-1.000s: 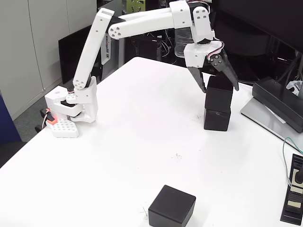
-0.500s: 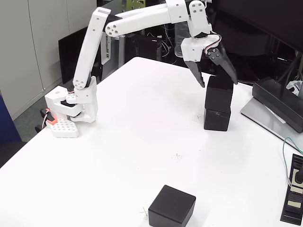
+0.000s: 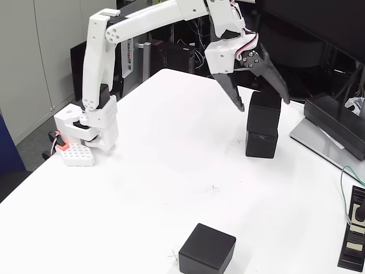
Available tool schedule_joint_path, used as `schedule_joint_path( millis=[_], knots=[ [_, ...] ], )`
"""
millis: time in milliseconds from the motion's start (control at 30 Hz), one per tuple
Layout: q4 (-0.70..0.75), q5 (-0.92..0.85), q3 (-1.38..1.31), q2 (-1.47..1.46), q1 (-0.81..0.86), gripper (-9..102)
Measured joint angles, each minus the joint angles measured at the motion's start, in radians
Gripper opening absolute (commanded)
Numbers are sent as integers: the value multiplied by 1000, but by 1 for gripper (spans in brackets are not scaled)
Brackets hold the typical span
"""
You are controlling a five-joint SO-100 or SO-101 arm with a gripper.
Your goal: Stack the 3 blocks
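Two black blocks stand stacked at the right of the white table: the upper block rests on the lower block, turned slightly off square. A third black block sits alone near the table's front edge. My gripper hangs open at the top block's upper edge, its dark fingers spread to either side and apart from the block. Nothing is held between them.
The arm's white base is clamped at the table's left edge. A dark laptop-like slab lies at the right, a flat black labelled device at the right front with a cable beside it. Monitors stand behind the table.
The gripper has risen and drawn back to the left, and the arm's shoulder has swung back. The blocks have not moved.
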Motion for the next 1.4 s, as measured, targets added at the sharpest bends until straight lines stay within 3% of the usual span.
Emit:
schedule_joint_path(
  millis=[600,1033,1400],
  knots=[
    [0,-472,2,3,618,33],
    [0,-548,2,-235,678,33],
    [-115,-548,5,-256,678,33]
  ],
)
